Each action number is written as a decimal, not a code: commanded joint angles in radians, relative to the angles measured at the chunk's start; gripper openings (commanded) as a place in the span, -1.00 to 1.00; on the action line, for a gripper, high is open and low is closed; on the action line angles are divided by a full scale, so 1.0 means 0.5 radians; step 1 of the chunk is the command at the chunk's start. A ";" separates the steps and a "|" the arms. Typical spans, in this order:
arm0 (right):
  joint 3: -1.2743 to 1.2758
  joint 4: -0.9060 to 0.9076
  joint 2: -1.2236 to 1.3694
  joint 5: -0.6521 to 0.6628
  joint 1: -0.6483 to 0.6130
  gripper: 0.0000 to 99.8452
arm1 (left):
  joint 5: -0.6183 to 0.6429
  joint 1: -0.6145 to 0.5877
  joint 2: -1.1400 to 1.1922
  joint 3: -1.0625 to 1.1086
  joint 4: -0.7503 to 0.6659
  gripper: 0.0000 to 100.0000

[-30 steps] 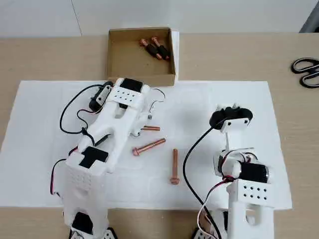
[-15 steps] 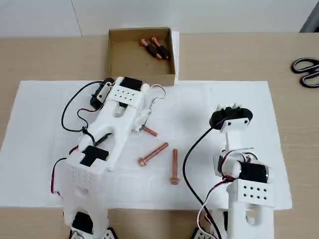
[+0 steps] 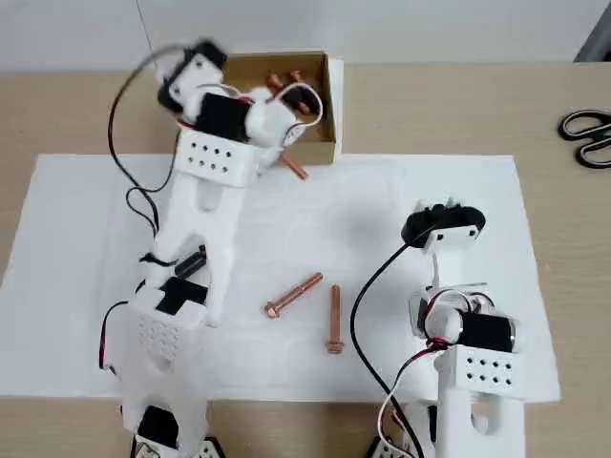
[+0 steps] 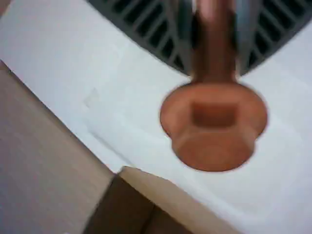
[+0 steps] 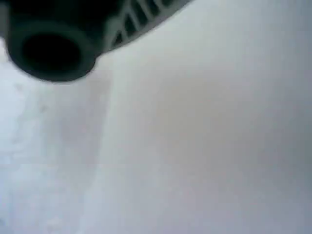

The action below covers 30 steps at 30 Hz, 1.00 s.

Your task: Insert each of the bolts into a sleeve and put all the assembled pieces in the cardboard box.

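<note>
Wooden table (image 3: pixel 458 105) with a white sheet (image 3: pixel 401 191) on it, as usual. From my end, the bolt (image 4: pixel 213 126) is pinched by its shank in the left gripper (image 3: pixel 286 156), head sticking out, right at the near edge of the cardboard box (image 3: pixel 333 110). I can't see a sleeve on it, so I'd guess it's not ready to drop.

The right gripper (image 3: pixel 444 215) sits low over the sheet, and its jaws look closed on a black sleeve (image 5: pixel 51 51), probably for mating. Two loose bolts (image 3: pixel 293 295) lie between the arms. The left arm hides the box's front wall, and the finished pieces (image 3: pixel 286 84) are hard to count.
</note>
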 commanded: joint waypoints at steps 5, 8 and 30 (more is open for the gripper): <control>-0.018 -0.158 -0.477 -0.028 -0.226 -0.99 | -0.657 0.123 -0.565 0.198 0.049 -0.99; 0.000 -0.161 -0.882 -0.129 -0.367 -0.99 | -0.835 0.233 -0.844 0.606 0.049 -0.99; 1.010 -1.257 -1.610 -0.307 -0.520 -0.99 | -1.313 0.344 -1.811 2.487 -1.973 -0.99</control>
